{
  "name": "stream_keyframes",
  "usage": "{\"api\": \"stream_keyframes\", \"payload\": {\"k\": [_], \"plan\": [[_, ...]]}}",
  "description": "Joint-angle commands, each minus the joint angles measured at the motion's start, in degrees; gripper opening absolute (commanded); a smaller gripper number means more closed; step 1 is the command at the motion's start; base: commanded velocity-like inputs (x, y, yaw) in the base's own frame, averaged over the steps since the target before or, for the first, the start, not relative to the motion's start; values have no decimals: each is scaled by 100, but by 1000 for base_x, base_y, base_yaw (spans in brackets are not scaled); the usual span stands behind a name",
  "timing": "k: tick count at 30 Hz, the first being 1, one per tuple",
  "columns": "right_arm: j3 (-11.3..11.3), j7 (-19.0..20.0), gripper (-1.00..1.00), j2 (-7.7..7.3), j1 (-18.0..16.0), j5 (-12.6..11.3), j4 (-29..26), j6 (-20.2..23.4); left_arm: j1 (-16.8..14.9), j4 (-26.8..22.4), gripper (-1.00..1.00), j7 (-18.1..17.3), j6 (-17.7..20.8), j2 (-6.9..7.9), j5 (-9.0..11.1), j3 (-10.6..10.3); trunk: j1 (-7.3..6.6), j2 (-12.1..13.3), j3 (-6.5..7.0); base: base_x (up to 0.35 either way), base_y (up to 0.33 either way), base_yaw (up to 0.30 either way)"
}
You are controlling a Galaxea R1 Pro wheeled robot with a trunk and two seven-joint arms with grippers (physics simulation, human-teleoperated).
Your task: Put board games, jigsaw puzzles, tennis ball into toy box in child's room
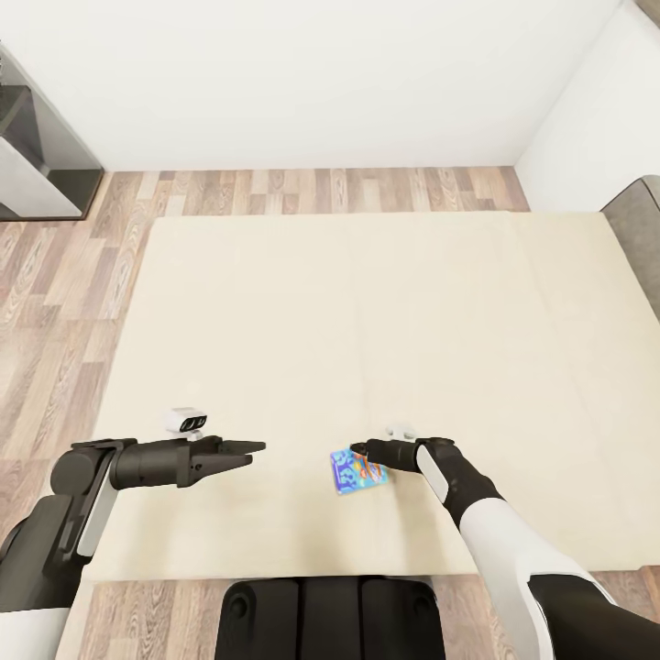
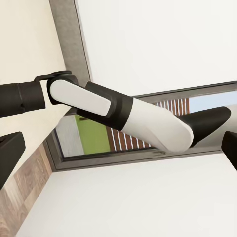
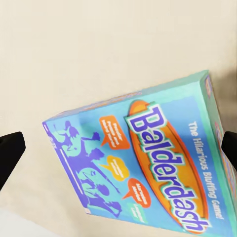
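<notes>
Both arms forward; right tool [image 1: 360, 449] spread (left [image 1: 259, 447] too).

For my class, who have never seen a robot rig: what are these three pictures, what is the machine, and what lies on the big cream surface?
These are simulator renders of a wheeled robot with two arms. The large picture looks down from its head: the left gripper hangs over the bed, apparently empty, and the right gripper sits at a small blue board game. The other two pictures come from cameras near each gripper. The right wrist camera looks along its fingers, which stand wide apart on either side of the game, titled Balderdash, not clamping it. The left wrist camera sees the robot's other arm against a white wall and a window. The left gripper is open too.
</notes>
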Motion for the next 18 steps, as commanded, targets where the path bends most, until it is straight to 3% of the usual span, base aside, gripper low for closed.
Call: {"api": "stream_keyframes", "payload": {"k": [1, 18], "plan": [[-18, -1, 100, 3, -1, -29, -7, 41, -2, -1, 100, -22, 62, 3, -1, -1, 3, -9, -6, 0, 135, 0], [-18, -5, 100, 11, -1, -30, -7, 41, -2, -1, 100, -22, 65, 2, -1, -1, 3, -9, -6, 0, 58, 0]]}}
